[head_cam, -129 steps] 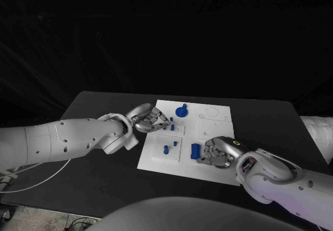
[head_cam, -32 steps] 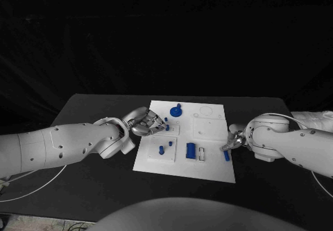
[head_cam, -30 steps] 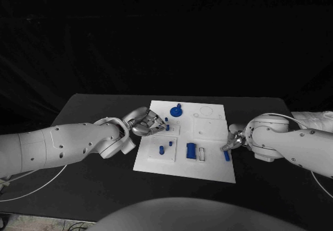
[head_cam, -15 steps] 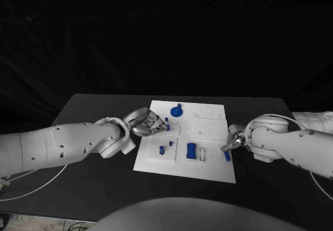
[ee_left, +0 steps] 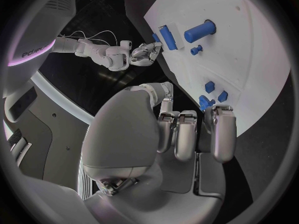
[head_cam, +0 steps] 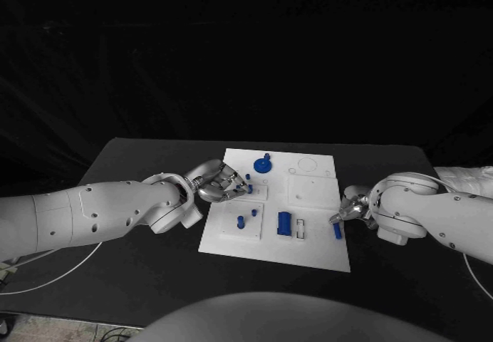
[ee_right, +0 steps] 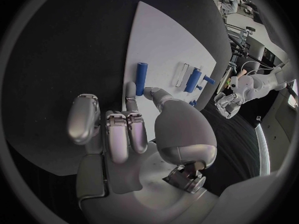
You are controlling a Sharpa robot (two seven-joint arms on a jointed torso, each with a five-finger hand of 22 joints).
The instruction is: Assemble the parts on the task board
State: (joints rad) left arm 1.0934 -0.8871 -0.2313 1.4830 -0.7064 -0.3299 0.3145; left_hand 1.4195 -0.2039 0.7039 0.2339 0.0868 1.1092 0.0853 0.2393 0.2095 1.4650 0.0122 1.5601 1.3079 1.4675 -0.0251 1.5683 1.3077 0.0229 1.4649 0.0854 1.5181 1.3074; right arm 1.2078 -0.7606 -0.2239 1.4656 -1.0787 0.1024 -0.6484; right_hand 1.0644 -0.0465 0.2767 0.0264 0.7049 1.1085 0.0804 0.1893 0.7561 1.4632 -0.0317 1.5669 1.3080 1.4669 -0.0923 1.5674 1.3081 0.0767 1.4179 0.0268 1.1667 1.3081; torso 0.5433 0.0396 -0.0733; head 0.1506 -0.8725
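The white task board [head_cam: 308, 192] lies mid-table. My left hand [head_cam: 219, 183] sits with its fingers curled at the board's left edge, beside small blue pegs [head_cam: 250, 188]; nothing shows in its grip. My right hand [head_cam: 351, 208] hovers at the board's right edge. A blue cylinder [head_cam: 337, 231] lies flat there. In the right wrist view, one finger and the thumb reach to the near end of this cylinder [ee_right: 141, 73] while the other fingers curl in; whether they pinch it I cannot tell. A blue block [head_cam: 283, 223] stands beside an empty slot [head_cam: 300, 228].
A round blue piece [head_cam: 264, 165] stands at the board's far side, and two small blue pegs [head_cam: 241, 221] stand in its near-left plate. Bare black table [head_cam: 134, 249] surrounds the board. The left wrist view shows a blue peg [ee_left: 199, 31] and my right hand [ee_left: 146, 52].
Since the oldest frame my right hand has left the blue block at the board's near side and gone to the right edge. Over the last second almost nothing has moved.
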